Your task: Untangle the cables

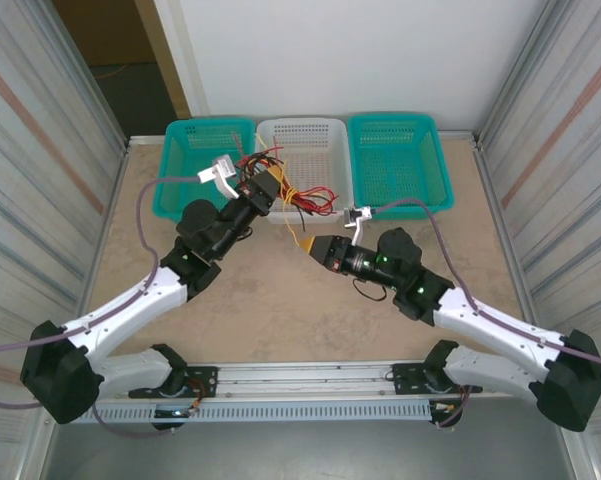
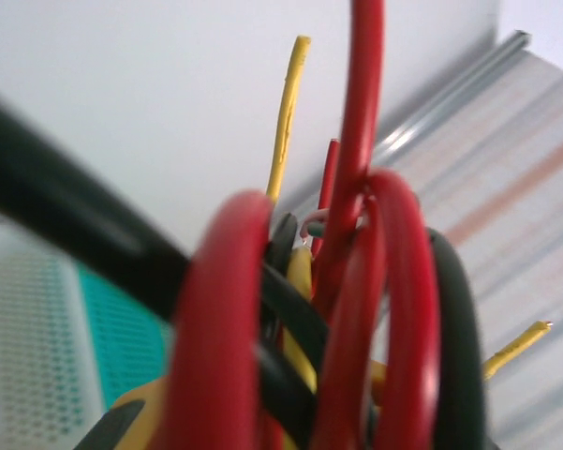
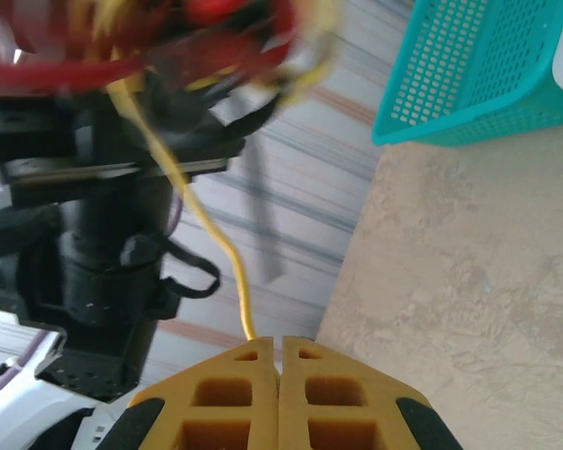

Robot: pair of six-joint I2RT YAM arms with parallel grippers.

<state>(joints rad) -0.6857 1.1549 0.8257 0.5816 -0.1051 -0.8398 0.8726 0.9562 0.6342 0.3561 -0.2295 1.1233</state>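
Observation:
The cables (image 1: 305, 195) are a red, black and yellow tangle held up over the front of the white basket (image 1: 320, 135). My left gripper (image 1: 270, 190) is shut on this bundle. Close up, red loops (image 2: 220, 328), a black strand (image 2: 75, 225) and a yellow end (image 2: 286, 122) crowd its jaws, and one yellow finger (image 2: 136, 417) peeks out at the lower left. A single yellow cable (image 1: 295, 232) runs from the tangle down to my right gripper (image 1: 310, 247). In the right wrist view the gripper (image 3: 281, 339) is shut on that yellow cable (image 3: 206, 225), which leads up to the tangle (image 3: 150, 37).
Three baskets stand in a row at the table's far edge: teal (image 1: 208, 165), white in the middle, teal (image 1: 398, 160). Corrugated walls close both sides. The left arm's black wrist (image 3: 103, 253) hangs close in front of the right gripper. Bare tabletop (image 1: 300, 310) lies between the arms.

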